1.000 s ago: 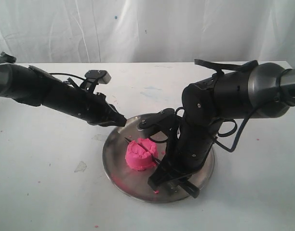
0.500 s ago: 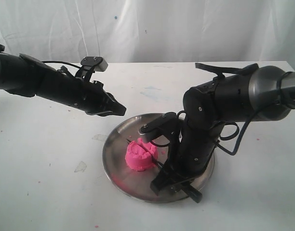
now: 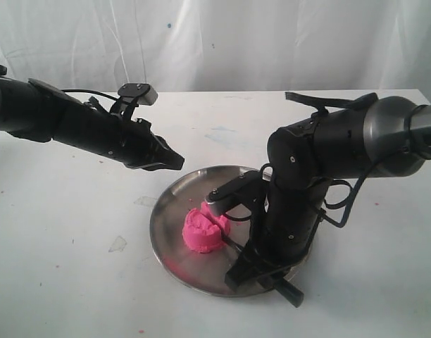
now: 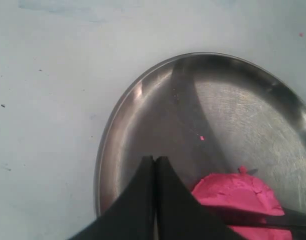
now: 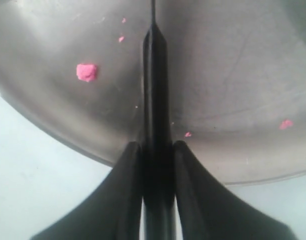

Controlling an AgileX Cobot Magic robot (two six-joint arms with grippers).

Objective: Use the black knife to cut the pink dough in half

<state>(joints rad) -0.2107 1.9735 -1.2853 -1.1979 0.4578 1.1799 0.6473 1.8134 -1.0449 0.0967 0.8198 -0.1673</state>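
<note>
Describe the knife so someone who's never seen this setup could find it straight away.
A round steel plate sits on the white table, holding pink dough. The black knife runs from the right gripper at the plate's rim to the dough. Unlike the bulky black arms, it is one slim straight strip.

The white surface [image 3: 67, 296] is overlooked from a raised spot; the round steel plate [image 3: 170, 211], shared by all views, is seen closely from both wrists.
</note>
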